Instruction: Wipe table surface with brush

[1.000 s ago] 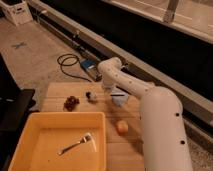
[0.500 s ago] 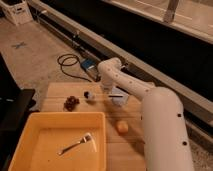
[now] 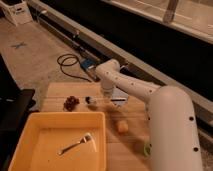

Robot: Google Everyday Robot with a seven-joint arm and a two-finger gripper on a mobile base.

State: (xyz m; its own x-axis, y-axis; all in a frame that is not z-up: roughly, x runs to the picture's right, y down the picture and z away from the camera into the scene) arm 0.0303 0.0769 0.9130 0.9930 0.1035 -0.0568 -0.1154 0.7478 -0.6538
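From the single camera view, a white robot arm [image 3: 150,100] is reaching from the near right across to the far middle of the worktop [image 3: 132,142], a light brown surface of wide wooden planks. The gripper [image 3: 107,92] is hanging at the arm's far end, just above the planks, and whether it is spread or pressed together I cannot tell. A small dark-topped white item is sitting on the worktop a little left of the gripper, and a separate pale bluish flat item with a black stripe is lying beneath the gripper. Whether the gripper is touching either of them is not clear. Just left of the white item, a cluster of dark red grapes [image 3: 71,102] is sitting on the planks. Nearer the camera, a small orange-tan object [image 3: 122,126] is resting on the wood, well apart from the white item. A yellow plastic tub [image 3: 35,125] is filling the near left corner, and a silver fork [image 3: 75,144] is lying inside it. On the floor beyond the worktop, a dark cable [image 3: 67,62] is coiling beside a blue item [image 3: 89,65].
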